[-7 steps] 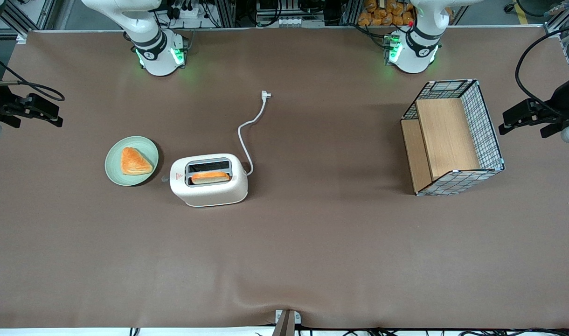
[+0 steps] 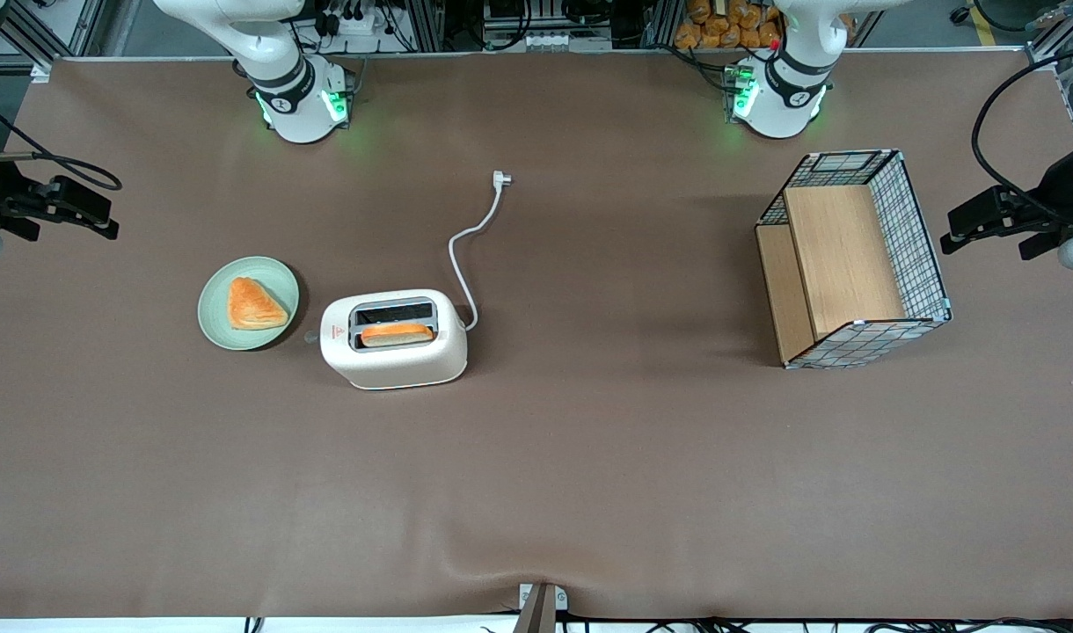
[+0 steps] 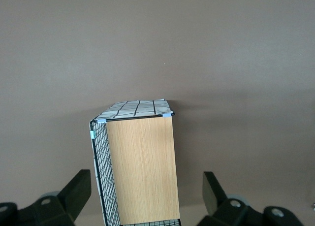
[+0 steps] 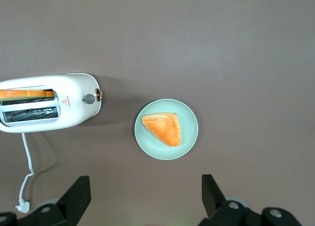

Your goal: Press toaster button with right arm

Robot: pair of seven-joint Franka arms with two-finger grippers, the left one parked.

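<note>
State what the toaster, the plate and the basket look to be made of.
Toaster: likely plastic, smooth matte cream shell with rounded moulded corners.
Plate: probably glazed ceramic or melamine, even pale green with a soft sheen.
Basket: thin black wire mesh walls around light panels with wood grain, maybe laminate.
The gripper hangs open, high above the plate.

Non-task items I can see on the brown table.
Green plate [image 2: 219, 330] holding a triangular pastry [image 2: 254, 304]; wire-and-wood basket [image 2: 922, 255] toward parked arm's end.

Glossy cream plastic toaster [image 2: 394, 339] on matt brown cloth table [image 2: 589, 457]; wire-mesh basket [image 2: 853, 259] with smooth wood panels.
</note>
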